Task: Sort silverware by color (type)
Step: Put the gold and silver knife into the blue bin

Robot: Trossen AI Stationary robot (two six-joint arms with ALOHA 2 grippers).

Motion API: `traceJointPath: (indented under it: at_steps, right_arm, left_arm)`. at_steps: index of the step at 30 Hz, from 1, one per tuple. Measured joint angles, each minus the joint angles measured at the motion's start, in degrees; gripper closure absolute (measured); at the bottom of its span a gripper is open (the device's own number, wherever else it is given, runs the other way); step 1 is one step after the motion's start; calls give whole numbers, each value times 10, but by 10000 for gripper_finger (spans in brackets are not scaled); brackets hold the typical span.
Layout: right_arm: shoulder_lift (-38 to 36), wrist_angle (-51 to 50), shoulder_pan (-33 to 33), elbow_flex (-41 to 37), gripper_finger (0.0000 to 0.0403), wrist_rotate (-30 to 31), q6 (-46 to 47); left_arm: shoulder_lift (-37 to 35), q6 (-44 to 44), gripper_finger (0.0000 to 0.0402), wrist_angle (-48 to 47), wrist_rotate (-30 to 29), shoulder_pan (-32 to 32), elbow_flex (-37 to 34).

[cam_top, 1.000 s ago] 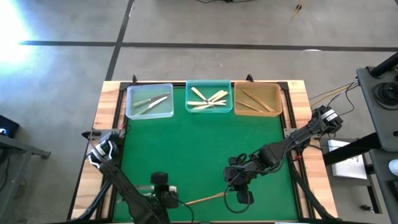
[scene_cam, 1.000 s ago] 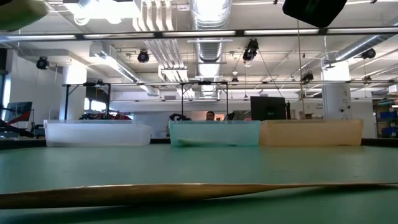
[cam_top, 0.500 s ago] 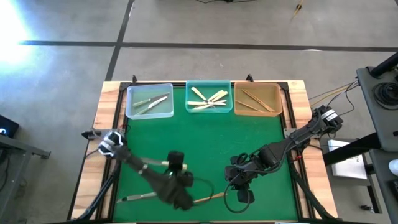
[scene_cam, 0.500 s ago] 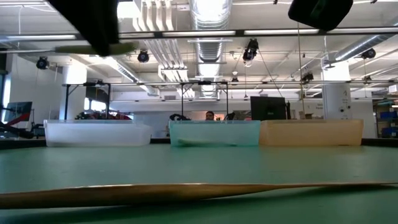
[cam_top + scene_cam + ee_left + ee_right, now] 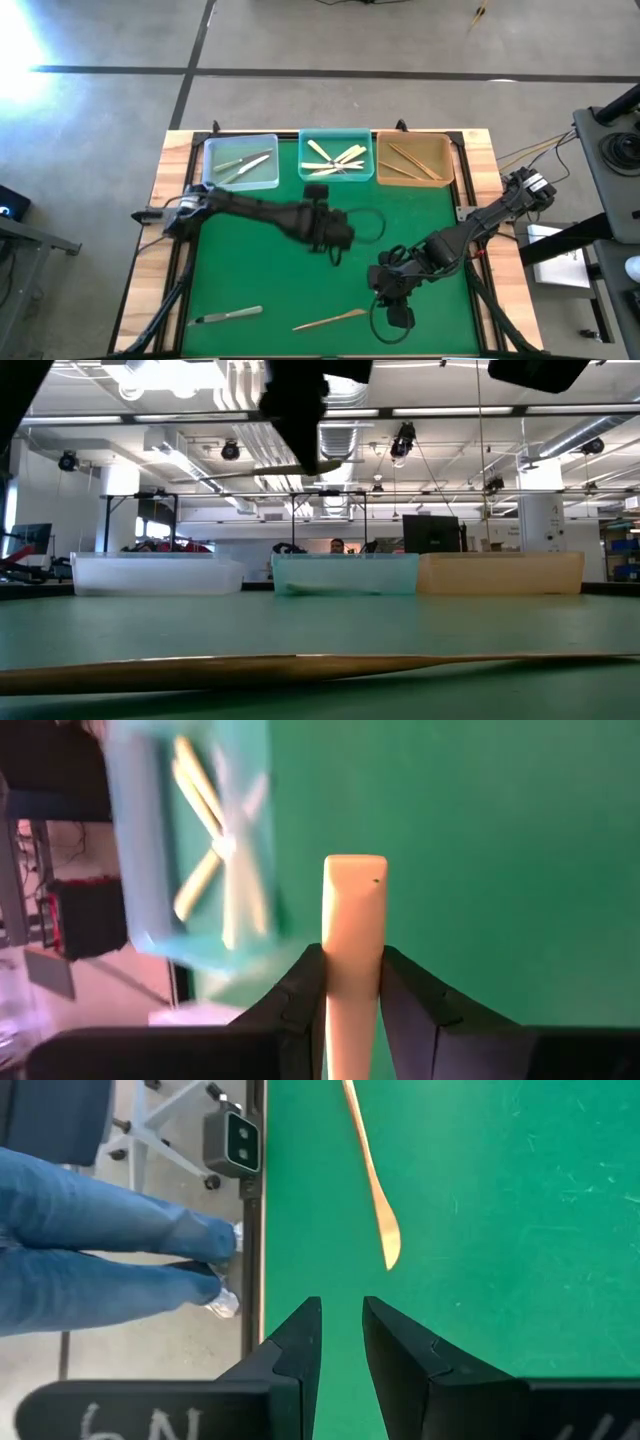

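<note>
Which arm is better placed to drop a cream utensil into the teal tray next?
Left: its tool already grips a cream utensil close to the teal tray. The right tool is empty, near the wooden utensil.

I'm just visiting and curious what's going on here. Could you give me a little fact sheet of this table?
Trays: clear tray, teal tray, tan tray along the far edge
Left gripper: jaws shut on a cream utensil, near the teal tray
Right gripper: jaws slightly apart, empty, above the mat
Loose on mat: silver utensil, wooden utensil
</note>
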Motion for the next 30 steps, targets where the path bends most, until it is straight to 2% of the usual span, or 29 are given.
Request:
traceJointPath:
  at_steps: [6,9,15,18,22,26,30]
  right_arm:
    - [-38,-1,6,0,335,2,28]
    - [-57,-3,6,0,335,7,28]
    - [-93,-28,5,0,335,98,-14]
    - [-117,-72,-4,0,335,143,-55]
    - [-159,-114,-24,0,335,190,-96]
    - [-200,-154,-39,0,335,212,-116]
    - [-229,-193,-51,-2,335,247,-117]
  left_arm:
    - [0,115,346,112,6,86,27]
    - [-1,167,346,196,40,131,33]
    - [7,187,346,377,129,224,31]
    - [24,189,346,431,136,267,30]
    - [49,184,345,460,137,310,29]
    - [73,149,344,420,144,328,29]
    - [83,143,328,427,214,333,28]
